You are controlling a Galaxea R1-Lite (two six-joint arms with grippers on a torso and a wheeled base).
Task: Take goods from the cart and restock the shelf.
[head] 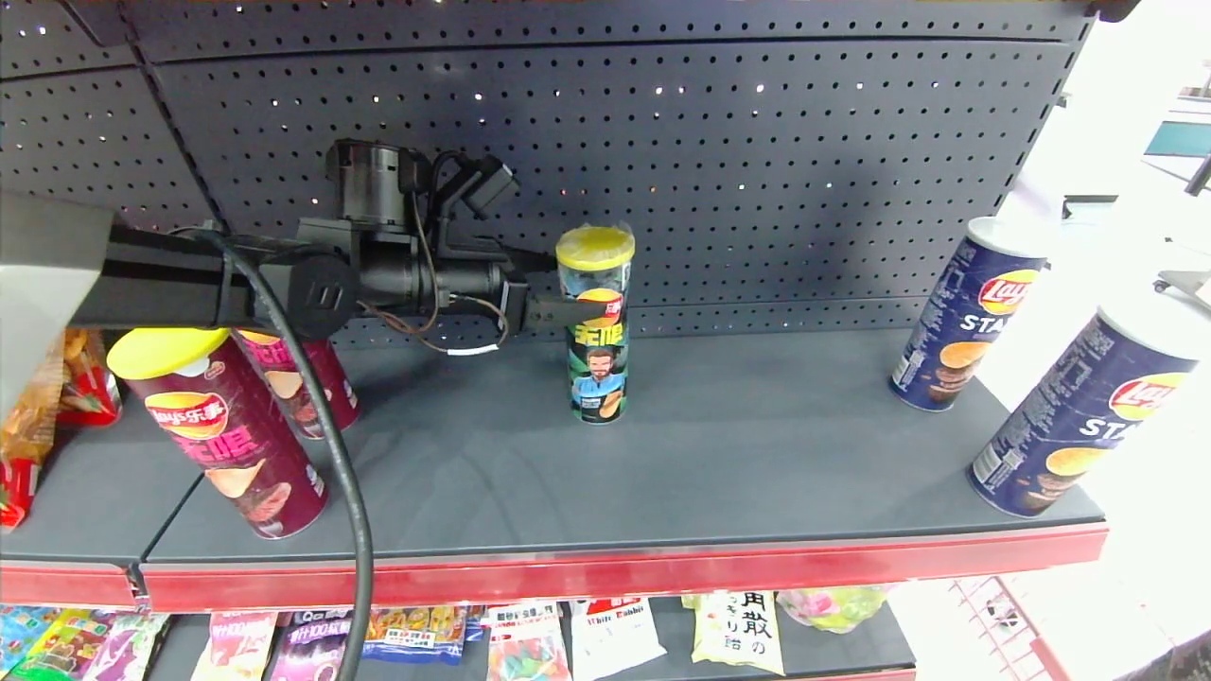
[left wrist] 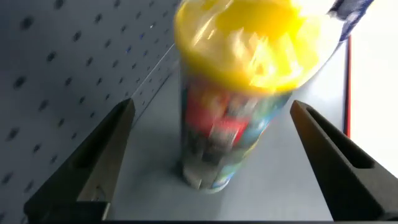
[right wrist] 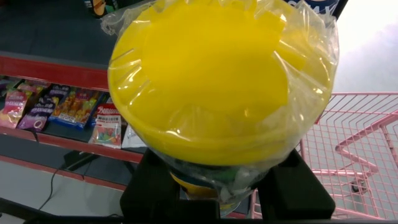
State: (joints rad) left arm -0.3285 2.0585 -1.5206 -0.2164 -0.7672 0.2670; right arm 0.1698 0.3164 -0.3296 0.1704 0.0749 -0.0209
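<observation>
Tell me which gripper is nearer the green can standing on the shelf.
Left. The left gripper is open astride the green can; the right gripper is off by the pink cart, holding a second can.

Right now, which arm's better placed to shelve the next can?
Right. The right gripper is shut on a second can, likely ready to bring up. The left gripper is open around the shelved can standing on the shelf, carrying nothing.
</observation>
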